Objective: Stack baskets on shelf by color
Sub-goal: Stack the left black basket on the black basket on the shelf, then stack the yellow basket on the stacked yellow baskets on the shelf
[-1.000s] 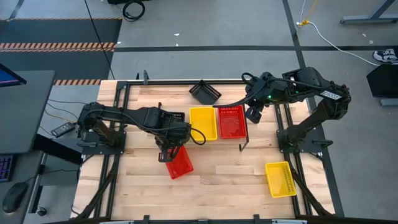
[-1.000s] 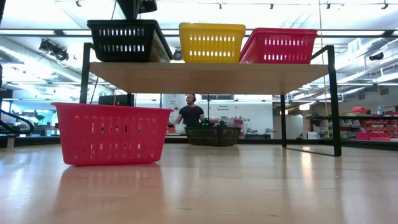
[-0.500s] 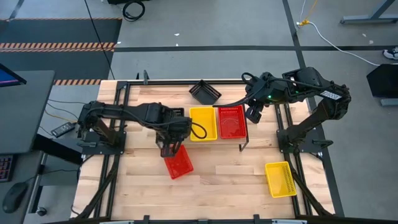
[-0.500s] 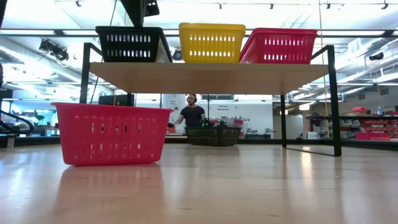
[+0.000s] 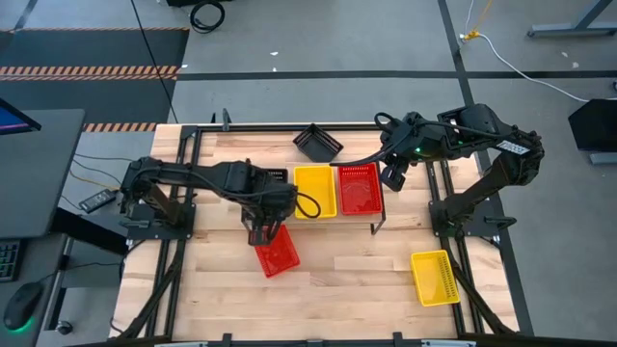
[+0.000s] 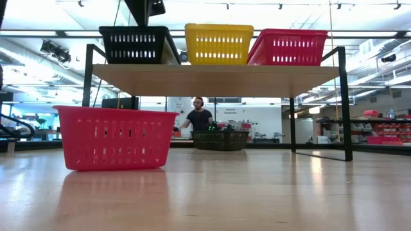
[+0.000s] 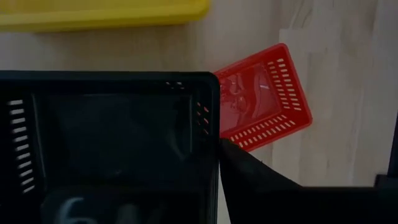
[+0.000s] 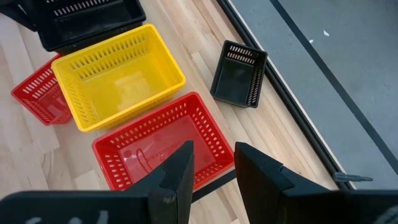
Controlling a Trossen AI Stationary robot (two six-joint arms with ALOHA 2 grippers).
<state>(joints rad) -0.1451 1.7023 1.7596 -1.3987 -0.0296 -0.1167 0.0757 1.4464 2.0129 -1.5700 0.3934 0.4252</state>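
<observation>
The left gripper (image 5: 266, 229) is hanging over the left end of the shelf (image 6: 218, 78), its fingers (image 7: 261, 180) pinching the side wall of a black basket (image 6: 133, 43) that sits at that end. In the left wrist view one finger is lying just outside that wall, while the other is hidden inside the basket. Beside it on the shelf are standing a yellow basket (image 5: 315, 190) in the middle and a red basket (image 5: 359, 187) at the far end, sides nearly touching. Just past the fingers, on the bench (image 5: 347, 270) below, a loose red basket (image 5: 278, 253) is lying askew with open wood around it.

The right gripper (image 8: 210, 163) is hovering past the shelf's red end, fingers parted narrowly and holding nothing. Beyond them a loose black basket (image 5: 318, 143) is resting near the bench's back edge, and a loose yellow basket (image 5: 435, 277) is lying well apart by the front corner.
</observation>
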